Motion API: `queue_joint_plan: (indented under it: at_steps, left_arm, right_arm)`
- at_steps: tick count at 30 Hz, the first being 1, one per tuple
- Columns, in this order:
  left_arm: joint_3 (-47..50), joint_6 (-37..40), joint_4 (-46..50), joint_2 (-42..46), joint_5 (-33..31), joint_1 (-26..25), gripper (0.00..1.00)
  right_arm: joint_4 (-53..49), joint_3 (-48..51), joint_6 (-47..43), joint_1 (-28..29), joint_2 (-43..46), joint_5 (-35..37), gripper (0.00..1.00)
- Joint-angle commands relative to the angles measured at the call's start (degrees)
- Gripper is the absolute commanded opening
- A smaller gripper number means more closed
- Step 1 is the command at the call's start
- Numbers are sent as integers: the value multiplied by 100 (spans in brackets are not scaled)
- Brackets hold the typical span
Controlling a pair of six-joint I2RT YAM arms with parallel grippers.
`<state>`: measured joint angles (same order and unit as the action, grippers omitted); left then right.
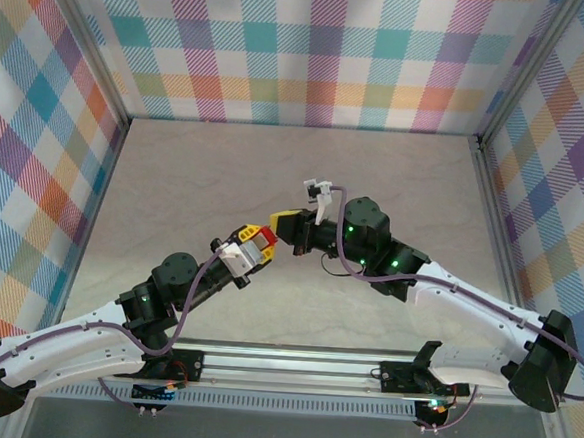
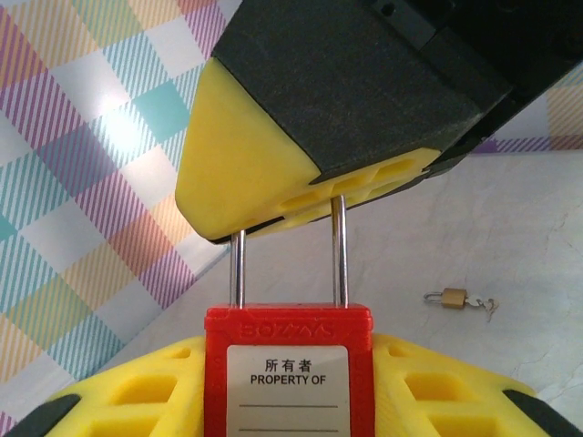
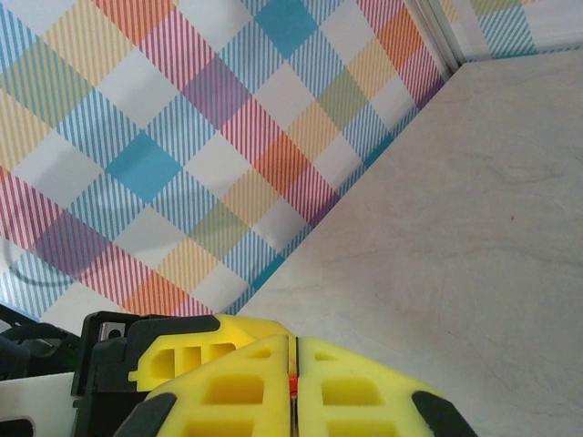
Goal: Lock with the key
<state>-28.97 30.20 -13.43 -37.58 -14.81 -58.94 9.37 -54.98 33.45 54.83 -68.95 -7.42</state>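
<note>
Left claw point(image 1: 251, 246) pinches red plastic padlock point(image 2: 288, 364) body; right claw point(image 1: 285, 226) pressed together on its steel shackle point(image 2: 339, 255), mid-counter point(image 1: 395, 176), checked walls point(image 1: 314, 50) well apart.

A pale marbled tabletop point(image 1: 225, 174) lies inside plaid walls point(image 1: 314, 50) of many colours, with a metal rail point(image 1: 292, 364) along its near edge. On the tabletop rests a small brass padlock point(image 2: 447, 297), with what may be a tiny key point(image 2: 489, 307) just beside it.
</note>
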Motion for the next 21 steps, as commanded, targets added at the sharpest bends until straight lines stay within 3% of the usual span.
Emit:
queue_joint_plan:
  at_steps: [1,9,21]
  left_arm:
    - [-706,-141,-1953,69,709,-65,0]
    - [-671,-152,-2038,67,681,-65,0]
    - [-594,-183,-2120,126,566,-65,0]
  right_arm:
    - [-761,348,-60,412,-538,-231,0]
    - [-327,690,-73,564,-513,31,0]
    - [-121,729,-328,621,-563,-379,0]
